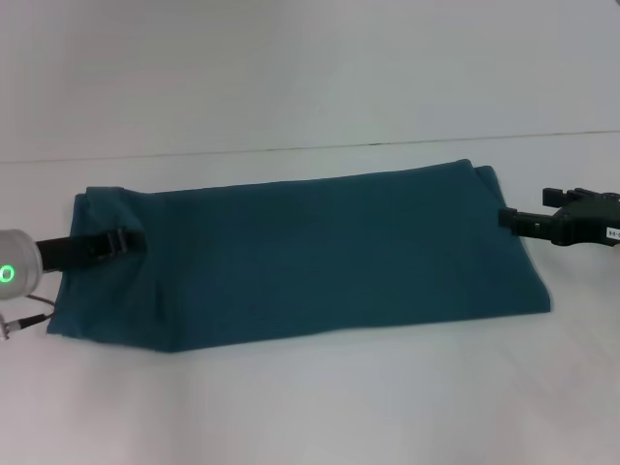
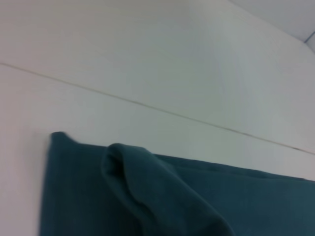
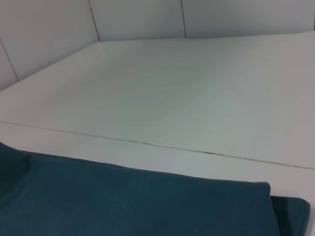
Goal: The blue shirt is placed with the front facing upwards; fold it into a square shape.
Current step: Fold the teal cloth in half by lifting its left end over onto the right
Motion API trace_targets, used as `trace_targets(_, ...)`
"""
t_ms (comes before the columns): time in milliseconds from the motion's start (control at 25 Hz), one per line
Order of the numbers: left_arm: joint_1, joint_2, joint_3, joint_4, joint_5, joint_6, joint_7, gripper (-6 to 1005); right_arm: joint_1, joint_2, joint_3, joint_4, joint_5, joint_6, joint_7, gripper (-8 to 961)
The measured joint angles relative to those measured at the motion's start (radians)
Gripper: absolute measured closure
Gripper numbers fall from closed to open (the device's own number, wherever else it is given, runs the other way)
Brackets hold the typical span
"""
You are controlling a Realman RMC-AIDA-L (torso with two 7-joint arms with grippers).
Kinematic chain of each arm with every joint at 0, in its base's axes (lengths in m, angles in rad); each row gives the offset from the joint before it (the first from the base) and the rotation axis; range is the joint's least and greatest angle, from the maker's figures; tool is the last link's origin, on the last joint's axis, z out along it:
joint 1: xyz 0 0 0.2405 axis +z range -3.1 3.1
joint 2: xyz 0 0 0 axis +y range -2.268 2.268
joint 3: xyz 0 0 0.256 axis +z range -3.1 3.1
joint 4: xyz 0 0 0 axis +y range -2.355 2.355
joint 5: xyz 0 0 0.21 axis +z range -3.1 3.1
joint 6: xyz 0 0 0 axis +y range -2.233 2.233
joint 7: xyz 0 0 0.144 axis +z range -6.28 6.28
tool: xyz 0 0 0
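the blue shirt [image 1: 300,257] lies folded into a long band across the white table [image 1: 310,407], long edges roughly straight, with bare surface in front of and behind it. the left gripper [image 1: 124,242] sits over the band's left end, where the left wrist view shows a raised fold of cloth [image 2: 147,187]. the right gripper [image 1: 509,221] is at the right end's edge. the left gripper is nearly closed, the right one open.

**Wide open table around the cloth**

Bare white table [image 1: 310,77] along far and near edges, plenty of passage. The blue shirt [image 1: 310,257] spans the middle; left gripper [image 1: 131,240] sits over one end, right gripper [image 1: 506,219] at the other.
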Motion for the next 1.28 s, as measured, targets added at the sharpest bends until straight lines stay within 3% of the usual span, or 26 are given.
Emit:
trace_targets(920, -0.030, -0.003, 0.082, -0.011, -0.049, 0.000, -0.005, 937, -0.003, 0.000, 0.001, 0.009, 0.000, 0.000, -0.004, 38)
trace_targets(1280, 0.017, -0.004, 0.069, -0.003, -0.049, -0.043, -0.016, 937, -0.003, 0.000, -0.001, 0.009, 0.000, 0.000, -0.004, 38)
